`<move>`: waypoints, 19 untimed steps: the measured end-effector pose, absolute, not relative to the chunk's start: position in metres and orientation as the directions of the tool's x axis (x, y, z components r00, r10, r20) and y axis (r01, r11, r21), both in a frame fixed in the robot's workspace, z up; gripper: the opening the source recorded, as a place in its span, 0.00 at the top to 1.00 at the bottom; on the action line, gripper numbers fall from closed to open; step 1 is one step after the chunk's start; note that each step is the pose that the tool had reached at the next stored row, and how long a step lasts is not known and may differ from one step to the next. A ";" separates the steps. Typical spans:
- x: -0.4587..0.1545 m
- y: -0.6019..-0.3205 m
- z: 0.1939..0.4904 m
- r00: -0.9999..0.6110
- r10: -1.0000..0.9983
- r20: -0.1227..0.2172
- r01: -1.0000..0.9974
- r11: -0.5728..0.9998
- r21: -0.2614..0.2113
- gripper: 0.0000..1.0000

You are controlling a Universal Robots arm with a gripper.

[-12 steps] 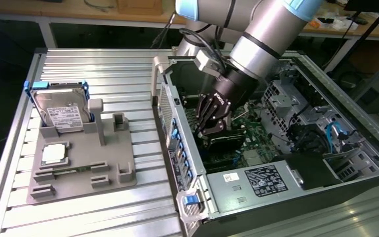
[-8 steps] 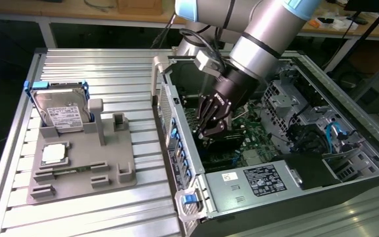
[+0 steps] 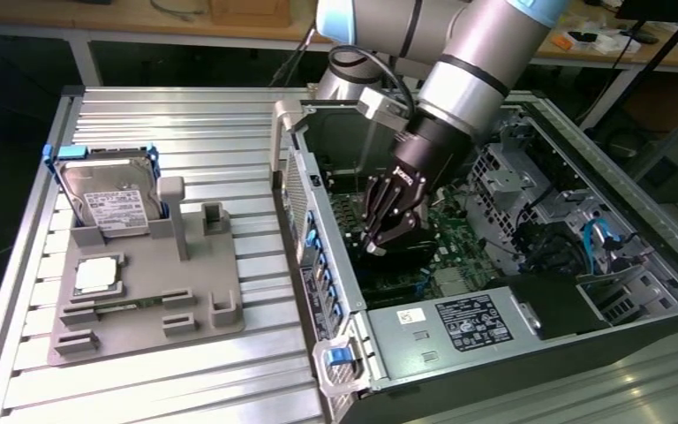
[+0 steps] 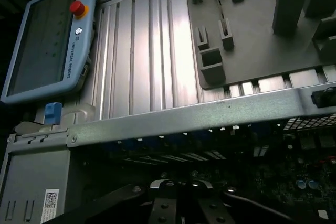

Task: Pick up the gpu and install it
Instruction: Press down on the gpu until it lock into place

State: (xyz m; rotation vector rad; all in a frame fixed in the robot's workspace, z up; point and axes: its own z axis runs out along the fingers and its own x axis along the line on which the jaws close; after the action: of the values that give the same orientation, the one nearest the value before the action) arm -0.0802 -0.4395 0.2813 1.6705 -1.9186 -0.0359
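While the gripper [image 3: 374,246] sits deep inside the open computer case [image 3: 315,199], its fingers are drawn fully together, low over the green motherboard [image 3: 457,238]. A dark, flat shape lies right under the fingertips, and I take it for the gpu [image 3: 403,260], down at the board's slots near the case's left wall. Whether its edge is pinched between the fingers cannot be told from here. In the wrist view the gripper [image 4: 181,214] shows as dark metal links over a shadowed board.

Doing this step well, as I judge it, means keeping the card square to its slot, its silver bracket end lined up with the rear openings of the case, and pressing straight down and evenly along its length. A tilted push could bend the thin card or scrape the contacts.

To the left of the case, well apart, a matte grey holder plate [image 3: 204,305] with blocky moulded posts rests on the ribbed aluminium table [image 3: 174,115]. It carries a silver hard drive [image 3: 109,199] with a white label, upright in a blue frame, and a small square CPU chip [image 3: 98,274] with a dull metallic lid. Sheet steel with sharp folded rims makes up the case walls, and a labelled power supply [image 3: 475,322] sits at its near end
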 end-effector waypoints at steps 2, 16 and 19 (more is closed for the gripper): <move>-0.079 -0.439 0.282 -0.039 -0.897 0.440 -0.897 0.226 0.381 0.90; -0.079 -0.434 0.282 -0.041 -0.855 0.516 -0.898 0.258 0.356 0.90; -0.079 -0.434 0.282 -0.041 -0.884 0.466 -0.898 0.237 0.370 0.90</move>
State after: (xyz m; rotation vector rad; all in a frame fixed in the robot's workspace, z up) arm -0.0790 -0.4341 0.2817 1.6285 -1.9028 0.0307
